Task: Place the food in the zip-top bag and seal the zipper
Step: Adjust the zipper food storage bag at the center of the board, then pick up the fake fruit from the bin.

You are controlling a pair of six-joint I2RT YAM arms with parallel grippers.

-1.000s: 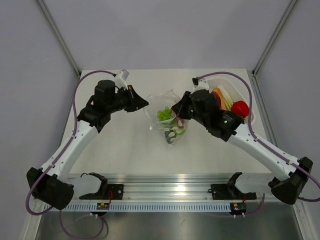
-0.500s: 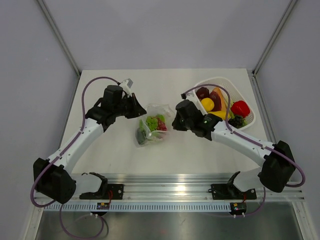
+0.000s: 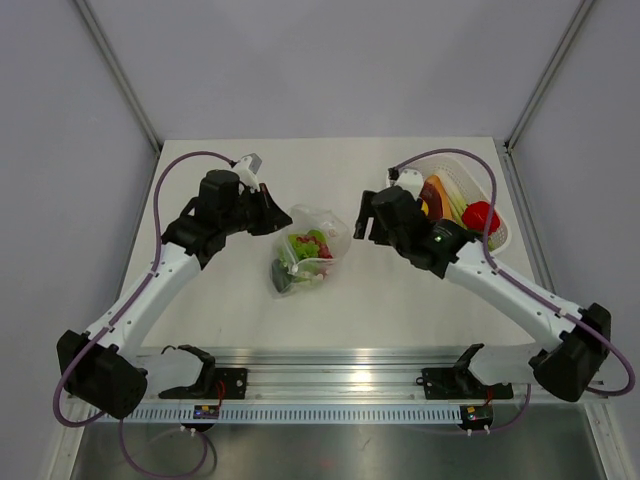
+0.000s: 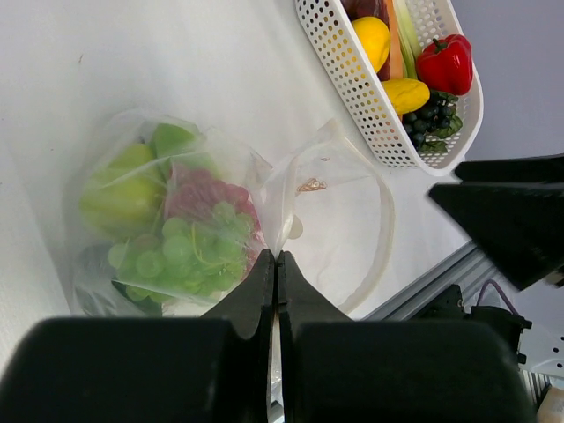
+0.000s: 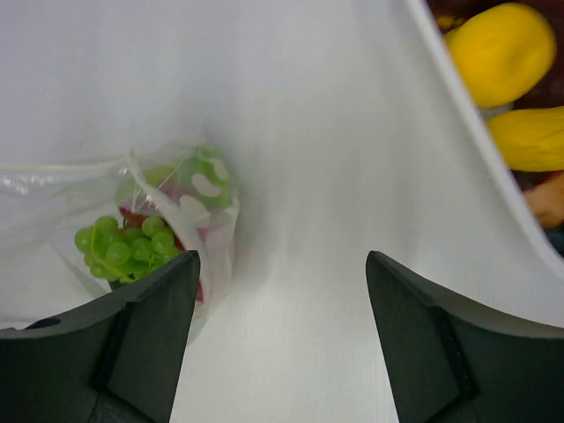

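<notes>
The left arm (image 3: 150, 290) rises from its base at 7 o'clock and bends toward 3 o'clock. Its left gripper (image 4: 278, 262) has its jaws pressed together on a fold of the zip-top bag (image 4: 339, 207). The right arm (image 3: 505, 290) stretches from 5 o'clock toward 10 o'clock, with the right gripper (image 5: 280, 264) facing 9 o'clock, jaws spread wide and holding nothing.

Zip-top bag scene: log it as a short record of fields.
zip-top bag: hanging between the two arms, mouth open
contents: green grapes, plus other green and red food
zipper: unsealed, gaping in a loop
left fingers: shut on the bag's mouth edge
right fingers: open, holding nothing, beside the bag
basket: holds a red pepper and yellow pieces
</notes>
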